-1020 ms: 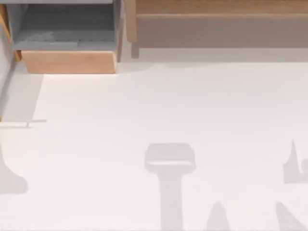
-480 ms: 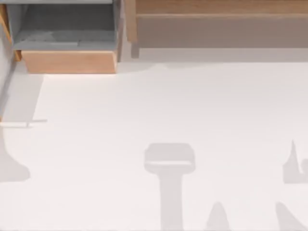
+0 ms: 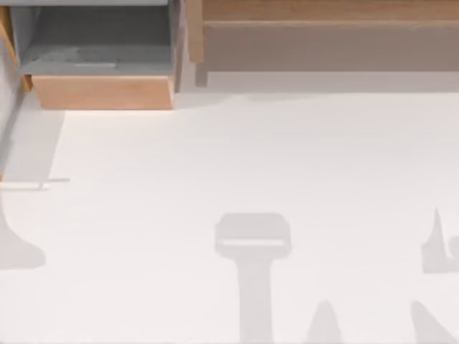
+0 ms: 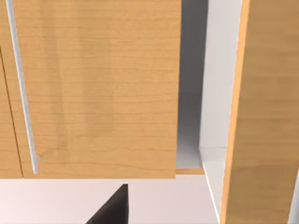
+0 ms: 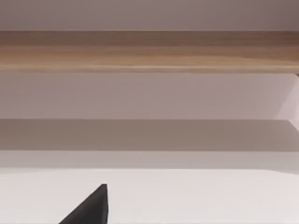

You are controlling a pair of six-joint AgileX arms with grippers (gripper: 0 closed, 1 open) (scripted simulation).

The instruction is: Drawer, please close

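- Drawer (image 3: 100, 68) sitting at the far left of the table (image 3: 258, 165), pulled out of the cabinet, grey floor and inner walls lying exposed from above.
- Tan front panel (image 3: 102, 92) facing the near side of the table, standing proud of the cabinet line.
- Seen from the left wrist, panel (image 4: 98, 88) standing close ahead, wood grain plain, a thin pale metal bar (image 4: 21, 88) running along one edge.
- Grey gap (image 4: 191, 84) showing beside the panel, next to a wooden side wall (image 4: 261, 112).
- Long brown ledge (image 3: 323, 36) running along the far edge, to the right of the drawer; showing again in the right wrist view (image 5: 149, 51), well apart.
- Left gripper (image 4: 112, 207) hovering just short of the panel, one dark fingertip showing; jaw state cannot be told.
- Right gripper (image 5: 91, 207) hanging over bare table, one dark fingertip showing; jaw state cannot be told.
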